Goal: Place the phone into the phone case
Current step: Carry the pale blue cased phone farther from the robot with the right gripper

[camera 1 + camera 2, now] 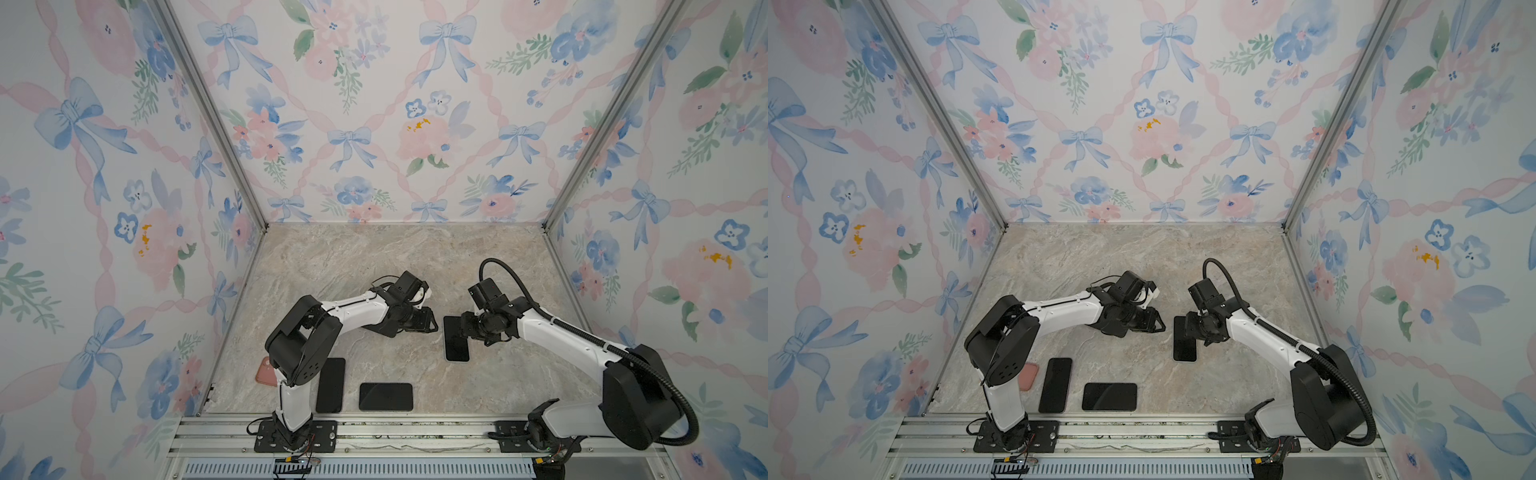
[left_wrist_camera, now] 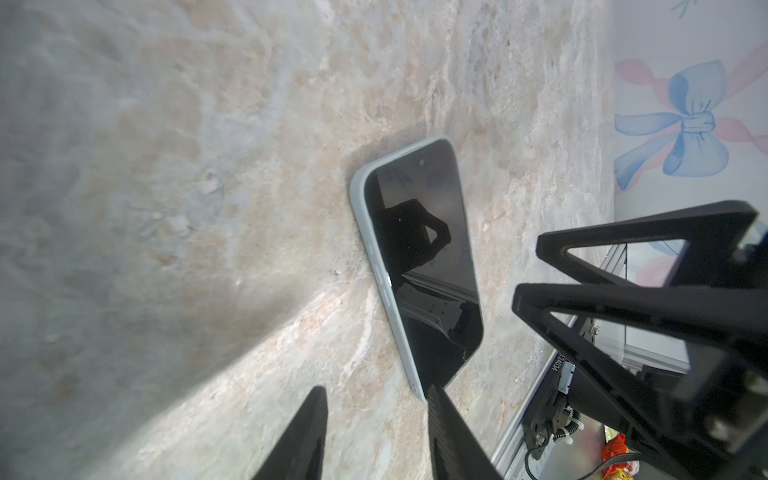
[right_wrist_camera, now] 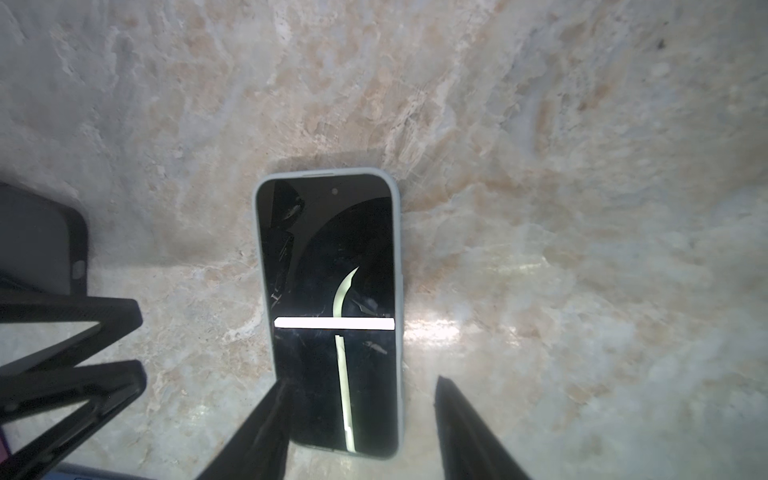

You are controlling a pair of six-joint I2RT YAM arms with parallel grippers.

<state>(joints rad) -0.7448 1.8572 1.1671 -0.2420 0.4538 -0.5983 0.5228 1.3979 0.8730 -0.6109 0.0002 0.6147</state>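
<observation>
Phone (image 3: 328, 291) lies flat on the counter (image 1: 374, 266), screen up, right of centre in both top views (image 1: 1185, 347). Its own pale grey-blue frame rims it along every edge I can see. From the left wrist, that rim (image 2: 361, 199) runs unbroken down the long side, with the buttons showing.

Right jaws: well parted, low over one short end of the phone and holding nothing. One finger (image 3: 266, 415) stands in front of the glass near an edge, and the other (image 3: 461, 419) stands outside the phone on bare counter.

Left jaws: partly parted with nothing between them, hanging beside the phone. One fingertip (image 2: 440, 411) is close to the phone's near corner; I cannot tell whether it touches.

Elsewhere, two dark slabs (image 1: 331, 384) (image 1: 385, 397) and a pink case (image 1: 264, 371) lie close together, near the front edge.

Step in hand, as I read it: the insertion has not begun, and this is the stage of picking up the phone. The short end under my right jaws is hidden.

The next move calls for closing my right jaws on the phone. Then they should bring it to the dark case by my left arm.
</observation>
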